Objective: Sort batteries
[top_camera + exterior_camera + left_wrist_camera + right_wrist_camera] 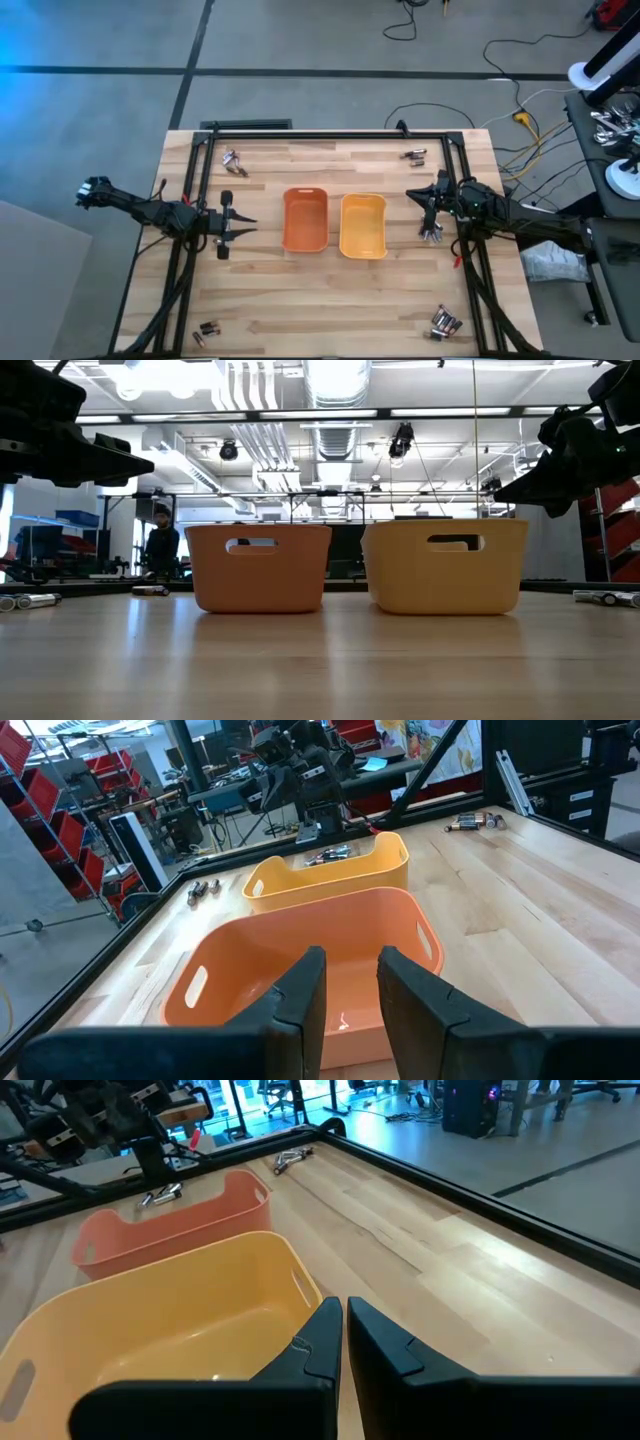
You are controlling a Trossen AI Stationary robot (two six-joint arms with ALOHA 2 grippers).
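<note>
Batteries lie in small heaps on the wooden table: far left point(235, 160), far right point(413, 155), near left point(205, 330), near right point(445, 322), and one heap point(432, 235) just right of the yellow tray. My left gripper point(240, 225) hovers left of the orange tray point(305, 220), pointing at it. In its wrist view the left gripper point(350, 990) is open with nothing between the fingers. My right gripper point(425, 210) hovers right of the yellow tray point(363, 225). Its wrist view shows the right gripper point(343, 1342) shut and empty.
The two trays stand side by side at the table's middle, the orange tray point(258, 565) left of the yellow tray point(445, 565). A dark metal frame point(330, 132) runs along the table's far and side edges. Bare wood lies in front of the trays.
</note>
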